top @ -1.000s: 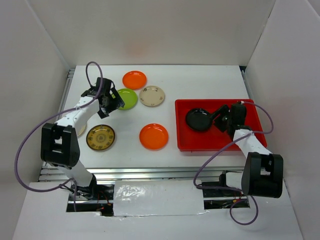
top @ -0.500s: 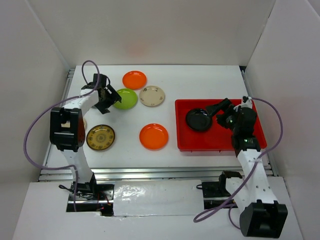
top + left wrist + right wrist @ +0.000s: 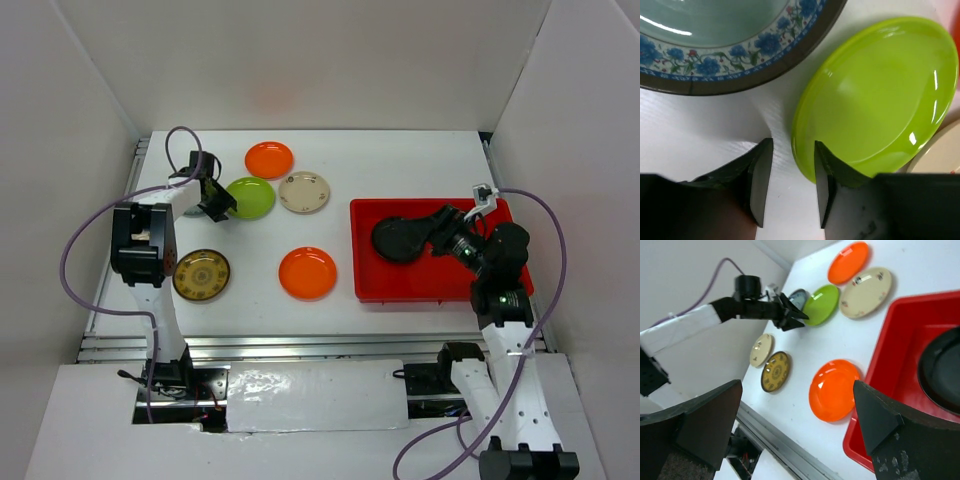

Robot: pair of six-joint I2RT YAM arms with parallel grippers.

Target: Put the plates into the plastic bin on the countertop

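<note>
White back panel (image 3: 300, 60), plain, upright behind the work area, with a faint pinkish smudge (image 3: 272, 98) low on its face. White side panels, one at left (image 3: 60, 150) and one at right (image 3: 585, 120), both angled outward toward the front. White front ledge (image 3: 90, 420) ran along the near edge. A crinkled clear plastic sheet (image 3: 315, 395) lay flat across the ledge's middle, between two dark openings (image 3: 175, 408) that held loose wiring.

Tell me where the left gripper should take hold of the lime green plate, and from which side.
Probably the thin rim nearest the left gripper, coming from that side. The lime green plate lies flat and shallow, so only its rim fits between the fingers.
</note>
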